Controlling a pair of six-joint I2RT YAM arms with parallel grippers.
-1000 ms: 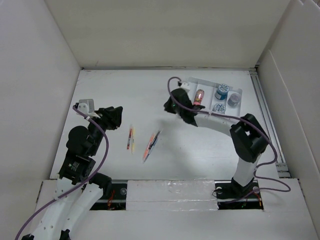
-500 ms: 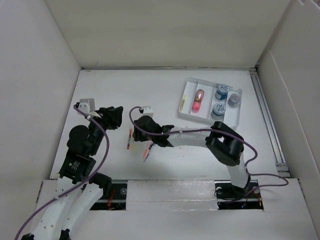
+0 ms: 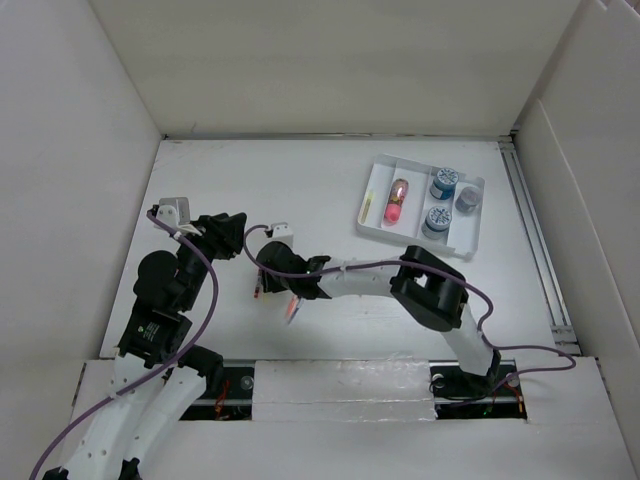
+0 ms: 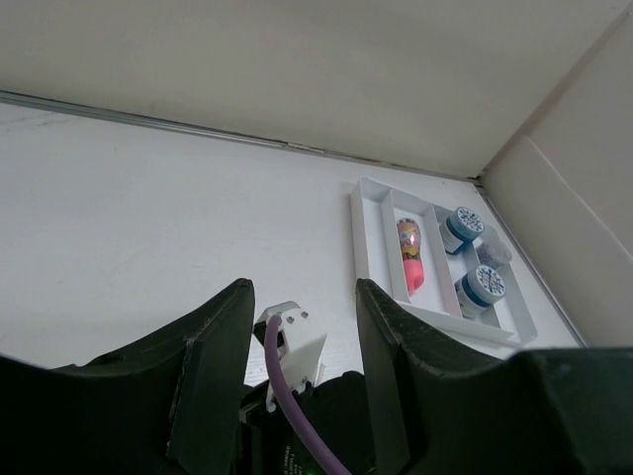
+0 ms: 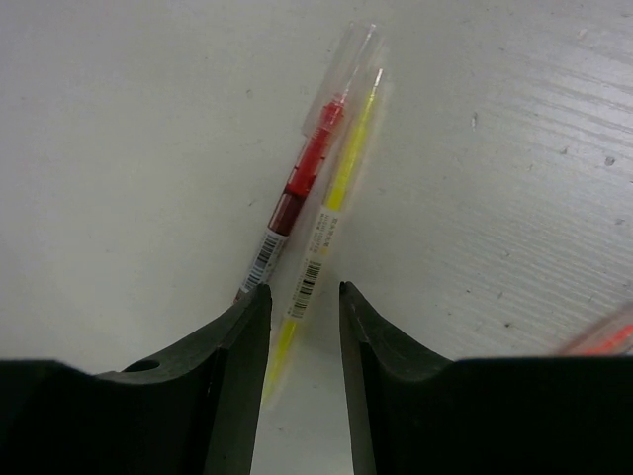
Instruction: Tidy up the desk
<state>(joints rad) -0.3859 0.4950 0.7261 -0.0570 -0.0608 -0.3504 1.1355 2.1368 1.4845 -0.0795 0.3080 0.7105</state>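
The desk (image 3: 220,180) is a white tabletop between tall white walls. A red pen (image 5: 302,178) and a yellow pen (image 5: 331,203) lie side by side on it. My right gripper (image 5: 303,295) is open just above them, and its fingers straddle the near end of the yellow pen. In the top view the right gripper (image 3: 266,275) covers most of the yellow pen. An orange pen (image 3: 293,306) lies just to their right. My left gripper (image 3: 226,236) is open and empty, held above the desk left of the pens.
A white compartment tray (image 3: 466,232) stands at the back right. It holds a pink capsule-like item (image 3: 397,200), two blue-lidded jars, a grey-lidded jar and a thin yellow stick. In the left wrist view the tray (image 4: 368,247) lies beyond the right wrist.
My right arm has swung from the tray at the back right over to the left and come down over the red and yellow pens. The left arm has not moved.
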